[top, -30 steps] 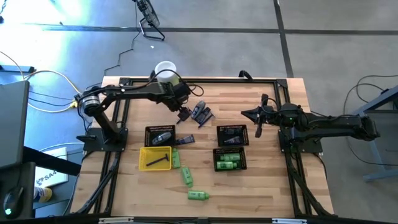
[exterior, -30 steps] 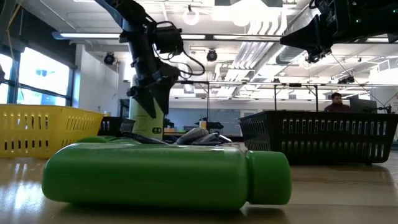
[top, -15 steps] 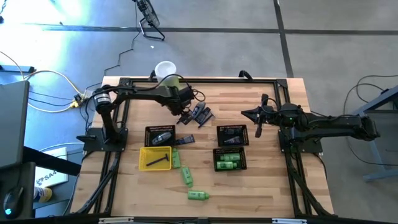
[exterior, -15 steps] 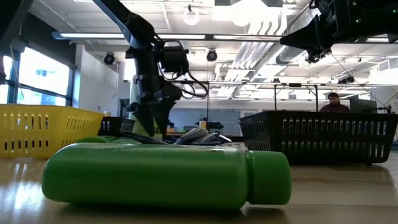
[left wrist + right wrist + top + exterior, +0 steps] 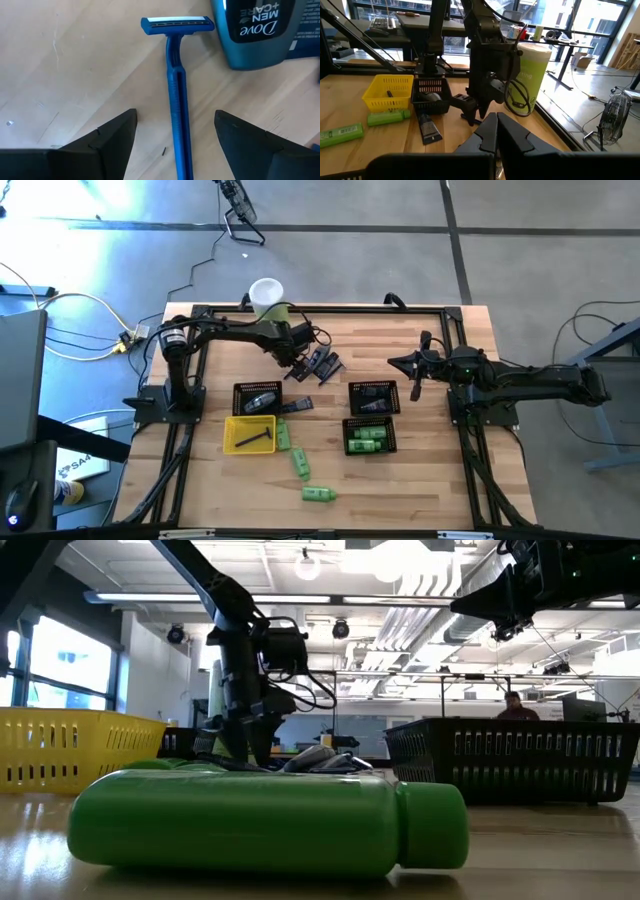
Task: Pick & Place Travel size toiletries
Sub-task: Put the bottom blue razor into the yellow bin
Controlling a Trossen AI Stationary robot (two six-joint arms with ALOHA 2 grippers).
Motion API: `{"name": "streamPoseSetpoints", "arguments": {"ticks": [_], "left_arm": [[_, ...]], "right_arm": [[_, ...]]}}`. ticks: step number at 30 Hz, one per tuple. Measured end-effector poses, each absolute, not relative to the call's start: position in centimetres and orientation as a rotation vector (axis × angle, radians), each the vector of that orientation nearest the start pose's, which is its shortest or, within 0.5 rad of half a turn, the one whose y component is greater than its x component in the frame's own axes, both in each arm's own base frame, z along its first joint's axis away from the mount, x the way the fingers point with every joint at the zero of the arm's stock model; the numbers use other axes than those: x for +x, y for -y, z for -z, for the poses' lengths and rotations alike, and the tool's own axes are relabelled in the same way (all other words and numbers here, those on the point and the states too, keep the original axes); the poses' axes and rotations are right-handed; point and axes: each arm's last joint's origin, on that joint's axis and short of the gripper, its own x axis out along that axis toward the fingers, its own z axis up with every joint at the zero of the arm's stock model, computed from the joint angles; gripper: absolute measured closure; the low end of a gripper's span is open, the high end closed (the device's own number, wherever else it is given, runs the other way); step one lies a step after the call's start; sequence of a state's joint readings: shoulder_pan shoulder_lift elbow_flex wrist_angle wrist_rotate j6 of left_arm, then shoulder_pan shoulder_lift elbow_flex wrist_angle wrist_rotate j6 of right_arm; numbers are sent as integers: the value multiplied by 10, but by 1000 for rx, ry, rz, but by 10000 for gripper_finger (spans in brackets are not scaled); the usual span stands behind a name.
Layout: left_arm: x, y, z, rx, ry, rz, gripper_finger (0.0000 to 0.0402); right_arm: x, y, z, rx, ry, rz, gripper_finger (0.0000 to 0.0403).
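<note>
lying flat on the wooden table (image 5: 60, 65), our blue razor (image 5: 178, 100) sits between the spread left gripper (image 5: 175, 135) fingers, ungripped, beside a dove bottle (image 5: 255, 30). our right gripper (image 5: 496, 131) hangs closed, empty, well apart.

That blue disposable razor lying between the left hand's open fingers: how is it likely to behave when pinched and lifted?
The blue plastic disposable razor looks thin and rigid, so it probably lifts stiff and light. Its long narrow handle lies flat on the wooden table, leaving little height to pinch; it may slip or pivot. The left hand straddles the handle far from the wider head, so the head end might droop slightly.
</note>
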State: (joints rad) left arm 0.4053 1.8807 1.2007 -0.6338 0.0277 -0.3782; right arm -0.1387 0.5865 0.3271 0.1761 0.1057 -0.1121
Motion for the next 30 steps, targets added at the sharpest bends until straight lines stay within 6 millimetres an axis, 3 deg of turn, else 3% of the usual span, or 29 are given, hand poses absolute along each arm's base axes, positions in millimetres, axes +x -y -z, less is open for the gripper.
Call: {"name": "streamPoseSetpoints", "arguments": {"ticks": [9,30], "left_arm": [[325,-139,-152,-604,-1229,-565,144],[324,-139,-150,-604,-1234,-612,309]], "right_arm": [[147,24,-237,-117,-98,239,400],[147,24,-237,-127,-100,238,401]]}}
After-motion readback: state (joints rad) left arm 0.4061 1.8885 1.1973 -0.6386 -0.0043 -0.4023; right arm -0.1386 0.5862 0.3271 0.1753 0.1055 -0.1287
